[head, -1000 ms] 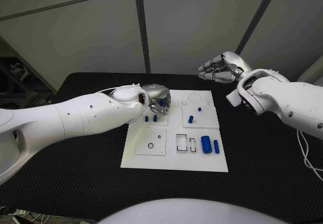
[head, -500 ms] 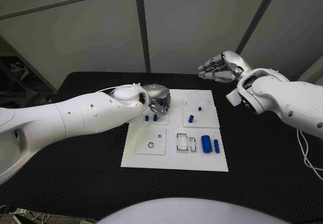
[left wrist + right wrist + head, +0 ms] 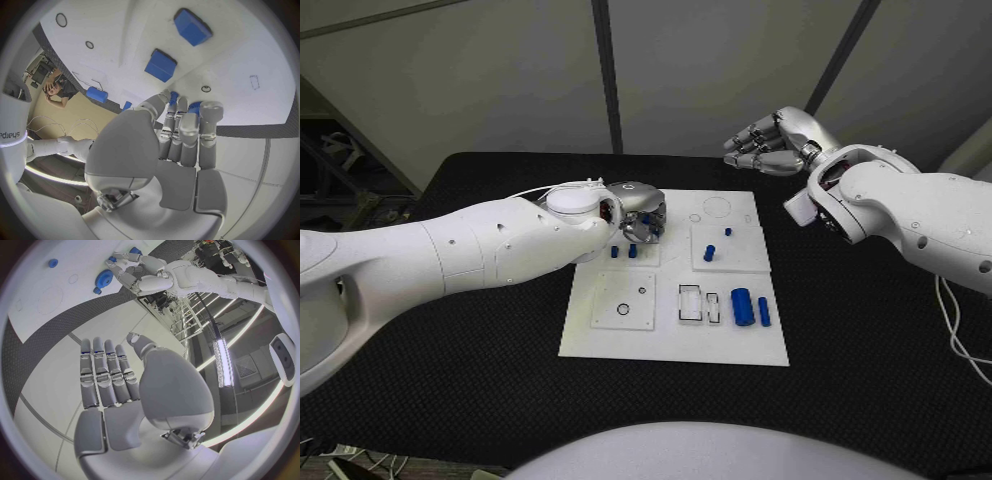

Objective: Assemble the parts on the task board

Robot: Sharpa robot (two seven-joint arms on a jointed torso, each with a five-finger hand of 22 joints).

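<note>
The task board (image 3: 672, 345) lies in the middle of the table (image 3: 473, 370). The left hand (image 3: 638, 212) sits over the board's far left corner, fingers (image 3: 181, 131) pointing down at the parts there. Just in front of that hand stand two small parts (image 3: 623, 252) side by side. To their right, on the far right panel, are a short part (image 3: 708, 254) and a smaller one (image 3: 727, 234) behind it. Near the board's front right, a thick cylinder (image 3: 741, 308) and a thin one (image 3: 764, 311) lie side by side, right of a rectangular slot (image 3: 689, 304). The right hand (image 3: 769, 147) hangs beyond the board's far right corner, well apart from it, over the table's back edge.
</note>
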